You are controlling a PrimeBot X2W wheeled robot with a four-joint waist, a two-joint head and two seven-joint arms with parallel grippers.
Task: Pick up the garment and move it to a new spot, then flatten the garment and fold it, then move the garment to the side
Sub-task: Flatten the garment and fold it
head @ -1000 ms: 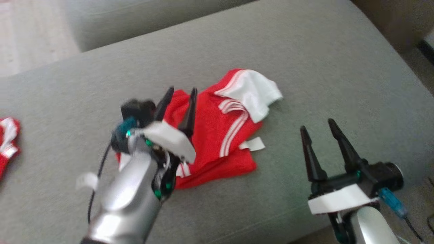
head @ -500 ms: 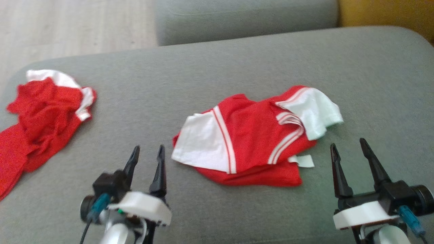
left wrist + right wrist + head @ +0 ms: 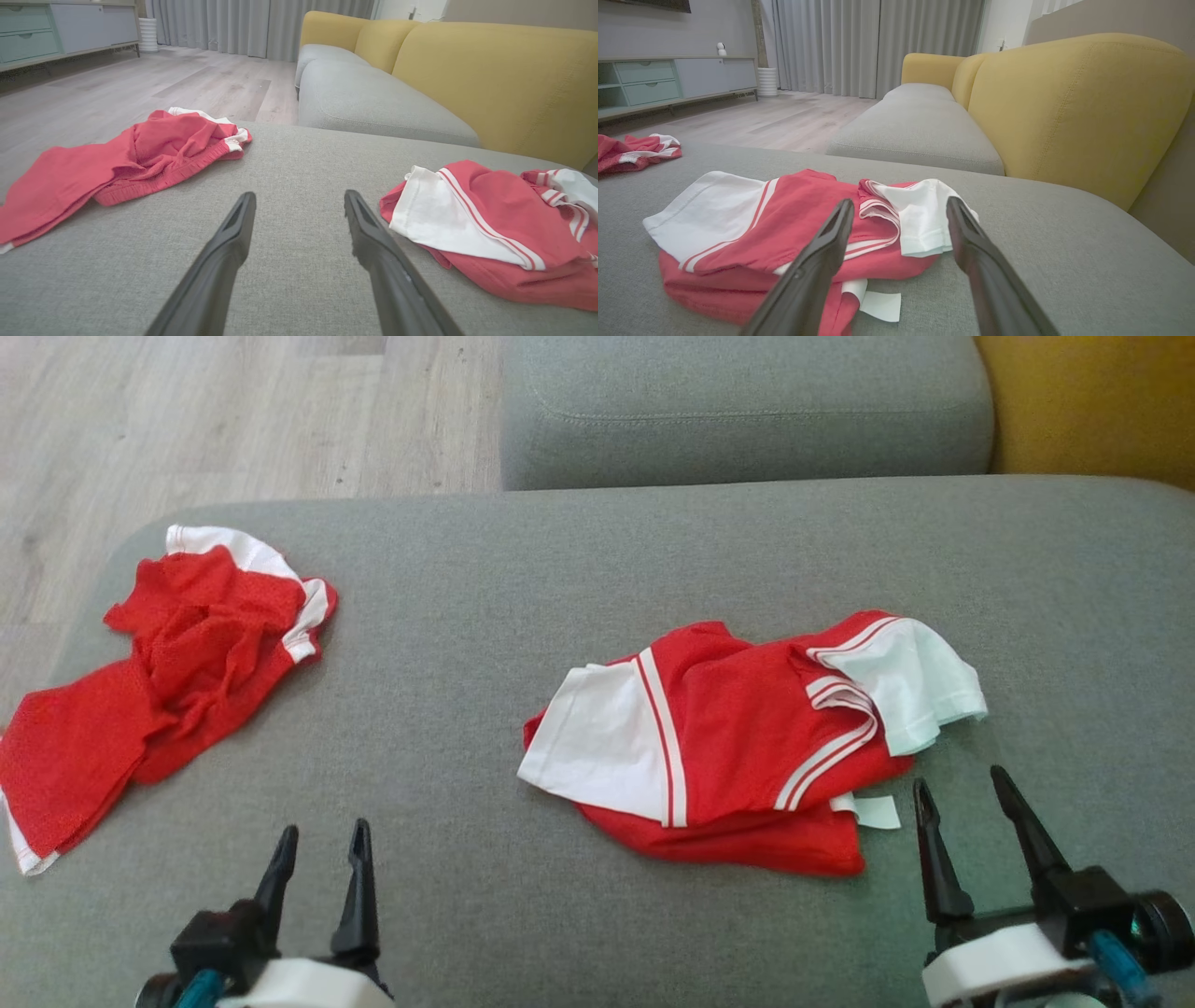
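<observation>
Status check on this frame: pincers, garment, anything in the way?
Left pincer open, right pincer open, both empty. Red-and-white garment lies bunched on grey cushion, just ahead of right pincer. Crumpled red garment far left, well apart.

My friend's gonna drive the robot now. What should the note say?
The left gripper is open and empty, over the grey sofa cushion.
The right gripper is open and empty, beside the bunched red-and-white garment mid-cushion.
A crumpled red garment with white trim lies at the cushion's left end.
Done: no folding yet; the middle garment lies bunched up.
Left: probably flattening and folding it, then moving it aside; the crumpled one is not folded yet.
</observation>
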